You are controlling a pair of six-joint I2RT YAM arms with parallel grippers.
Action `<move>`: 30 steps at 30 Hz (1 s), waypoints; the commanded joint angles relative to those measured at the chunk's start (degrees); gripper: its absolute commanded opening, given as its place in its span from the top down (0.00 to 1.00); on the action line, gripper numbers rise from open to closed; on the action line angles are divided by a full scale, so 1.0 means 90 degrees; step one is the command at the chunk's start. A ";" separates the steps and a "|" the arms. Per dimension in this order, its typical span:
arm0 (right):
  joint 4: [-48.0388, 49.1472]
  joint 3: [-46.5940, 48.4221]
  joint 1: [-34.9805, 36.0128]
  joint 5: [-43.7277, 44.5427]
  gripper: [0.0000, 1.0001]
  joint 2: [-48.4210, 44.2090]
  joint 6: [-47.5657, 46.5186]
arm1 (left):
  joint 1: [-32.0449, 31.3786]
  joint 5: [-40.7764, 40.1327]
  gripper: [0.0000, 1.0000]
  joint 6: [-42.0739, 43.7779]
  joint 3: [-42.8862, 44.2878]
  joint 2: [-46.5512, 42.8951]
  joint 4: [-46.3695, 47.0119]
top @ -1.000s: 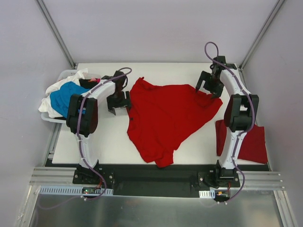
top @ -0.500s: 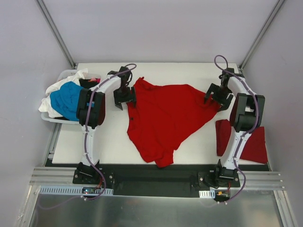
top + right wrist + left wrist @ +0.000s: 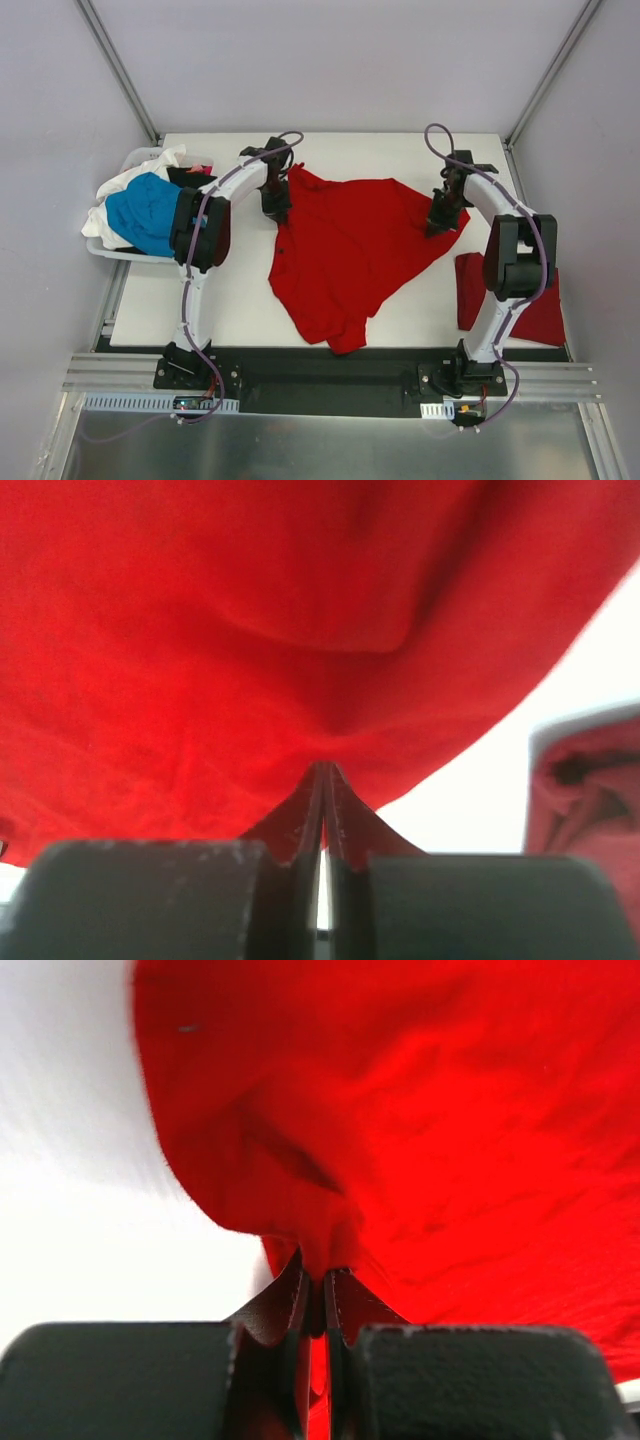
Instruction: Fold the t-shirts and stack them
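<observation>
Spread rumpled across the middle of the white table: a large red t-shirt. Heaped in a basket at the table's left edge, white, blue and black shirts; flat at the right edge, a folded red shirt. Pinched at its far-left edge by the left gripper, with the right gripper shut and empty over its right part.

A white table stands boxed in by plain pale-grey walls, with slanting aluminium posts rising at its far corners. Even light falls across it. A brushed metal sheet lies along the near edge.
</observation>
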 commanded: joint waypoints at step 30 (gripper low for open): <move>-0.0960 0.0546 0.2422 -0.0186 0.14 -0.0218 0.0374 | 0.0797 -0.1342 0.12 0.0418 0.1160 -0.1025 -0.1169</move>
